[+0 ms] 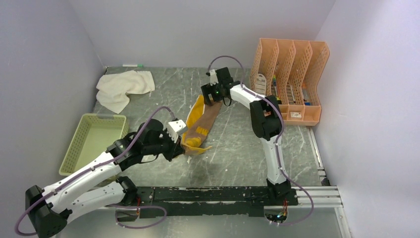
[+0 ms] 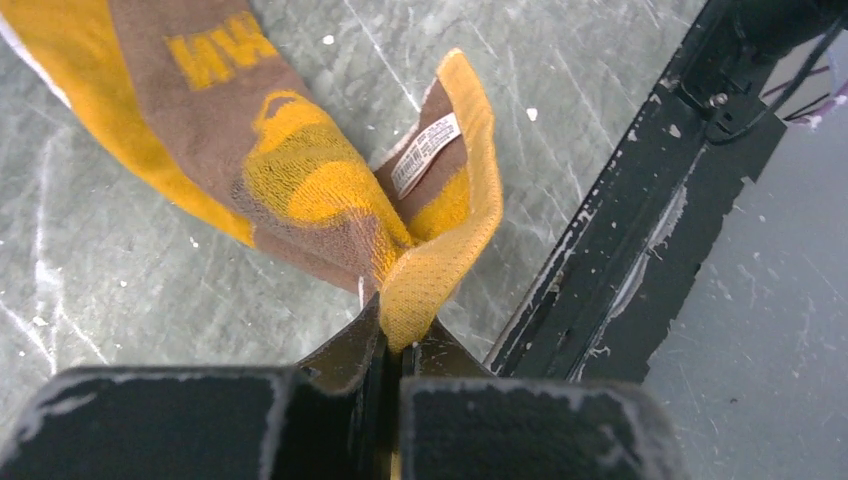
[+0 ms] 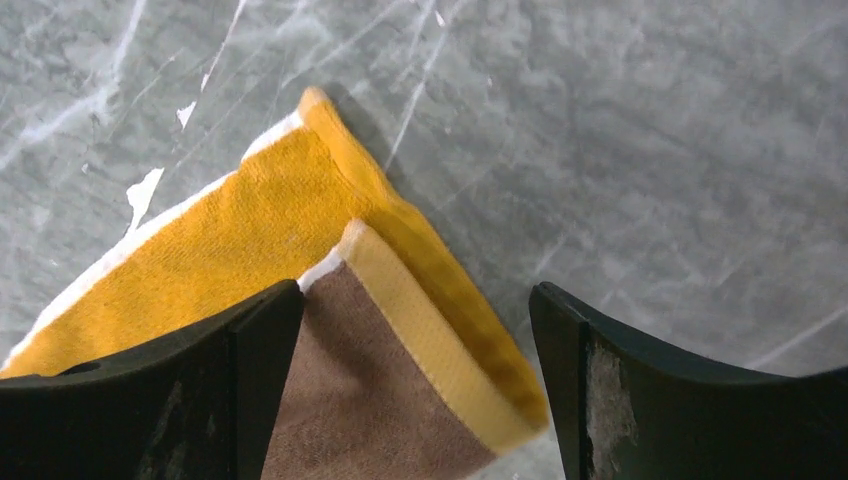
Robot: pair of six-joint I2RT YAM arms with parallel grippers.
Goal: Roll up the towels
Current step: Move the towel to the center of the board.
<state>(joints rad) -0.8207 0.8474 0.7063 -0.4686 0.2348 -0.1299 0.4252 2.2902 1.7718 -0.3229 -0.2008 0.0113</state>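
The brown towel with mustard-yellow edging (image 1: 203, 124) lies stretched on the grey table in the middle. My left gripper (image 1: 181, 147) is shut on its near end; the left wrist view shows the yellow hem (image 2: 425, 290) pinched between the jaws. My right gripper (image 1: 213, 101) is open over the towel's far end; in the right wrist view the towel's corner (image 3: 400, 330) lies between the spread fingers (image 3: 250, 350), apart from the right one. The cream-white towel (image 1: 124, 88) lies crumpled at the far left.
A pale green mesh basket (image 1: 94, 141) stands at the left edge. An orange file rack (image 1: 289, 79) stands at the far right. A black rail (image 1: 218, 193) runs along the near edge, also in the left wrist view (image 2: 640, 230).
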